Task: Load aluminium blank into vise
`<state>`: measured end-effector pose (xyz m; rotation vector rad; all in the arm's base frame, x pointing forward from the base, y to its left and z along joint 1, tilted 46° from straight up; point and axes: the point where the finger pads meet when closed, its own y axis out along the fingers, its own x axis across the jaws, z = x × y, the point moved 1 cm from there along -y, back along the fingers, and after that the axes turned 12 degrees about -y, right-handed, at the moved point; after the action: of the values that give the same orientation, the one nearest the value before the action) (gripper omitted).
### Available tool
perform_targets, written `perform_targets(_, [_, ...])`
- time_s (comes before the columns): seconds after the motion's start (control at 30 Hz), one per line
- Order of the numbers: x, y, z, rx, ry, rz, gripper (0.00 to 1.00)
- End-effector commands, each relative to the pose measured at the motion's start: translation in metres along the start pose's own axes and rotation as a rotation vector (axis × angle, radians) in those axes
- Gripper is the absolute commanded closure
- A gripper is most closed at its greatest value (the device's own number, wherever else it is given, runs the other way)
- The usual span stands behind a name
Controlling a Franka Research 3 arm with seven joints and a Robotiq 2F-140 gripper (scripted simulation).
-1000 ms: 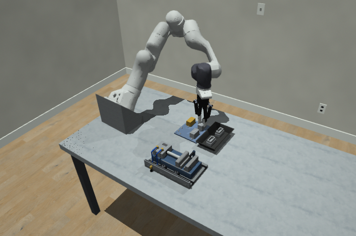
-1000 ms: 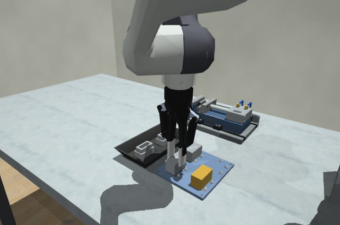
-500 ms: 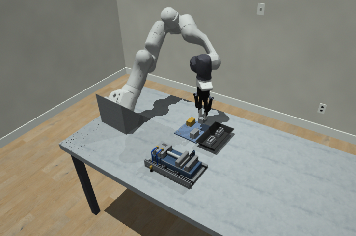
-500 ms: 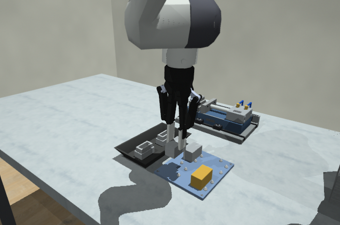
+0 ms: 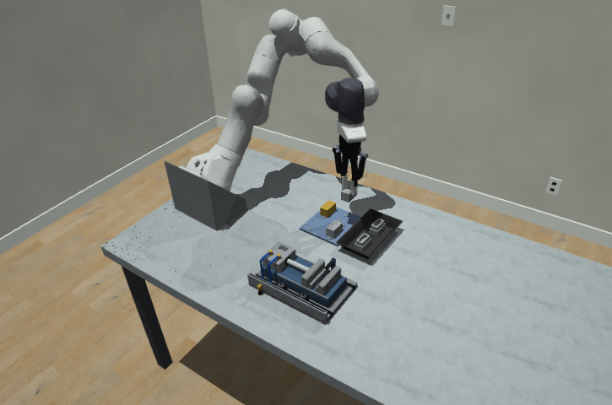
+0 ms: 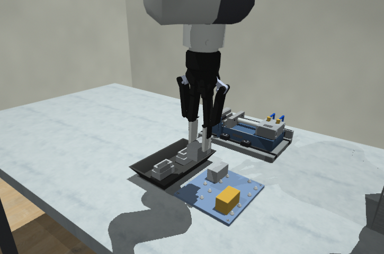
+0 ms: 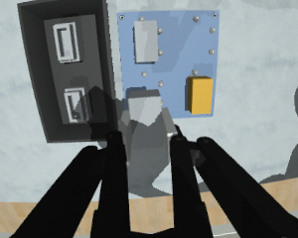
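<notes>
Grey marbled table (image 5: pixel 459 305) carrying whole cell

White arm (image 5: pixel 258 71) arched over far side, wrist pointing straight down

Blue vise (image 5: pixel 301 279) near front edge, opening without any blank

Dark outfeed tray (image 5: pixel 391 223) just beside blue infeed plate (image 5: pixel 316 224); two finished parts (image 5: pixel 364 240) (image 5: pixel 377 225) flat inside, pockets up

On plate: one aluminium blank (image 5: pixel 333 229), one brass blank (image 5: pixel 327 207), apart, both flat

Gripper (image 6: pixel 199 146) clamped on second aluminium blank (image 6: pixel 193 152), hanging in air above plate, clear of pins
</notes>
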<state>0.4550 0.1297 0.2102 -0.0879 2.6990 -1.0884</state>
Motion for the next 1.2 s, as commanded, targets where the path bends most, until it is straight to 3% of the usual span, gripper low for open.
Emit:
perform_targets(0.0, [0.003, -0.006, -0.002, -0.006, 0.024, -0.013, 1.00])
perform_targets(0.33, [0.000, -0.009, 0.003, -0.003, 0.026, -0.011, 1.00])
perform_targets(0.43, [-0.013, -0.014, 0.021, 0.009, 0.033, -0.003, 1.00])
perform_targets(0.57, [-0.038, -0.026, 0.066, 0.035, 0.044, 0.010, 1.00])
perform_targets(0.63, [-0.038, -0.026, 0.066, 0.035, 0.044, 0.010, 1.00])
perform_targets(0.9, [-0.074, -0.040, 0.179, 0.069, 0.048, 0.016, 1.00])
perform_targets(1.13, [-0.075, -0.034, 0.278, 0.059, 0.032, 0.003, 1.00])
perform_targets(1.17, [-0.075, -0.034, 0.278, 0.059, 0.032, 0.003, 1.00])
